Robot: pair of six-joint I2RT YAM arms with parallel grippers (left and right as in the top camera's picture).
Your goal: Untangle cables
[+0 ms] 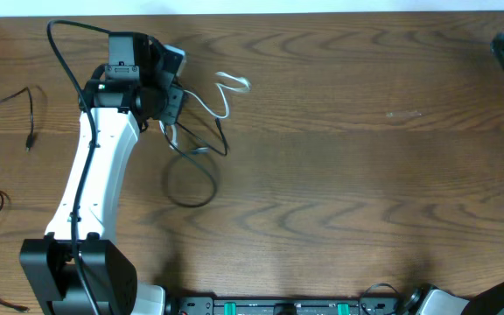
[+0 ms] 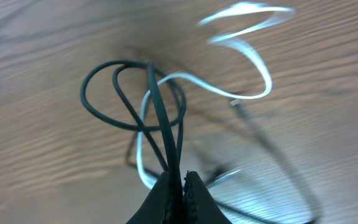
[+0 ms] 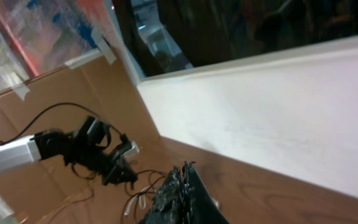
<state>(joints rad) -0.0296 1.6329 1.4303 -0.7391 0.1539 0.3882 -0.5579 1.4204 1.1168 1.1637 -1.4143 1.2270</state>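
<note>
This looks like a robotics lab station. A wood-grain desk [image 1: 366,175] has a white robot arm [image 1: 94,175] based at its near edge. Taped-up cardboard [image 3: 61,93] walls the desk's left end, and a plain white board [image 3: 260,118] walls its far edge.

The overhead view is bright, even and sharp, with a faint sheen on the table [image 1: 366,175]. The left wrist view is smeared by motion blur — the white cable [image 2: 253,56] streaks to a glow, while the black cables [image 2: 104,106] have firmer edges. The right wrist view is dimmer and soft — the right gripper [image 3: 182,193] a dark, grainy silhouette against the brown table.
</note>
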